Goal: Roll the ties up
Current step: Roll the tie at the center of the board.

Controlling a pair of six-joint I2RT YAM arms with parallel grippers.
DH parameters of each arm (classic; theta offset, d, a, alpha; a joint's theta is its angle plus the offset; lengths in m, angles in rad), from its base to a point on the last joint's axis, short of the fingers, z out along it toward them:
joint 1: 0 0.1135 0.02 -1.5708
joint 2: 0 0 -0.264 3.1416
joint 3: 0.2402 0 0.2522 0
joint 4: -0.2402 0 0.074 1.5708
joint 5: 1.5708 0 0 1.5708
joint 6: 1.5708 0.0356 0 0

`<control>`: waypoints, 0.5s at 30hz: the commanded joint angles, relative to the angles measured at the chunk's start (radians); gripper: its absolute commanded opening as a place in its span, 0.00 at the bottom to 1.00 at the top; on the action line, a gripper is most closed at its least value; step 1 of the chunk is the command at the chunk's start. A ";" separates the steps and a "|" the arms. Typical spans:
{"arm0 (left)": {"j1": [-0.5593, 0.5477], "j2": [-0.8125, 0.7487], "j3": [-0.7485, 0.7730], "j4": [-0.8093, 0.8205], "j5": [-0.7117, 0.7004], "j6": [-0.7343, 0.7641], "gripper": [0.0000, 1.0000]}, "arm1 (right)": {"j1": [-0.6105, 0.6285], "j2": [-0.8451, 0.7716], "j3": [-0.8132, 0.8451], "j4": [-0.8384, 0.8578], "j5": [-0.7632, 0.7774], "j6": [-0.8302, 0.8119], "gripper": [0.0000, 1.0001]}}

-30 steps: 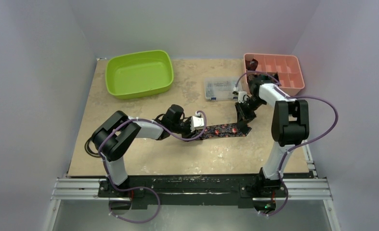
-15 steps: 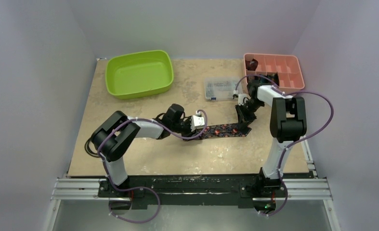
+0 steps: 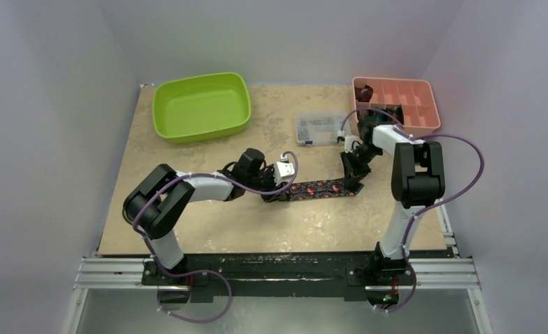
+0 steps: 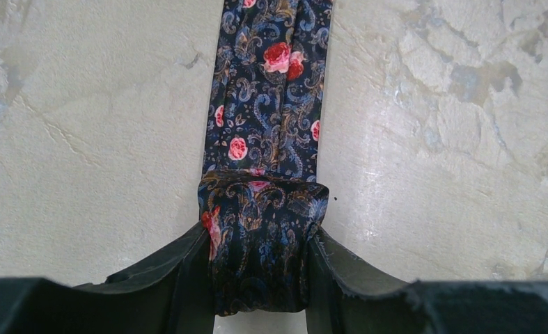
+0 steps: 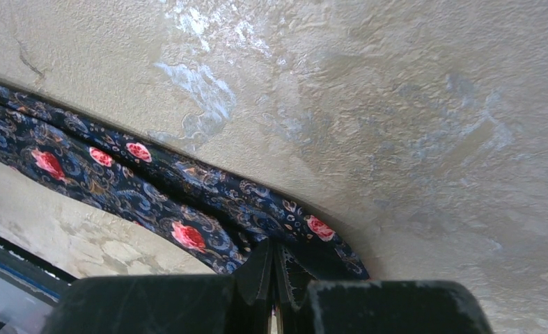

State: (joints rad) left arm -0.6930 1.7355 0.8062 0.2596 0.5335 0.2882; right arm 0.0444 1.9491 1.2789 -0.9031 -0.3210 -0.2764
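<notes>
tie, dark with red-pink roses and paisley, lies stretched flat on the stone-look counter across the middle of the top view, running left to right between the two arms. its left end is wound into a short roll, and the left end effector is clamped on that roll, a finger against each side, with the unrolled length leading up the wrist frame. the right end effector has its fingers pressed together, pinching the tie's other end. a green tub sits at upper left, a clear plastic box above centre. at upper right a pink divided tray holds a dark coil in its upper-left compartment.
</notes>
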 commanded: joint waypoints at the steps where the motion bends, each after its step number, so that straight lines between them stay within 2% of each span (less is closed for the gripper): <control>1: 0.012 0.021 0.015 -0.075 -0.066 0.061 0.11 | -0.001 0.052 -0.034 0.132 0.129 -0.032 0.00; 6: 0.002 0.051 0.037 -0.146 -0.100 0.095 0.11 | -0.001 0.018 0.030 0.057 0.012 -0.040 0.00; 8: -0.007 0.062 0.045 -0.165 -0.109 0.103 0.12 | -0.001 -0.007 0.055 0.025 -0.094 -0.041 0.13; 11: -0.016 0.077 0.051 -0.184 -0.115 0.110 0.13 | 0.000 -0.053 0.087 -0.021 -0.170 -0.036 0.35; 15: -0.019 0.086 0.051 -0.189 -0.116 0.112 0.13 | -0.001 -0.099 0.112 -0.072 -0.264 -0.045 0.52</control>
State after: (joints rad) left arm -0.7074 1.7767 0.8551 0.1604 0.4706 0.3668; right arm 0.0452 1.9430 1.3403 -0.9302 -0.4561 -0.2977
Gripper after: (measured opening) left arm 0.398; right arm 0.462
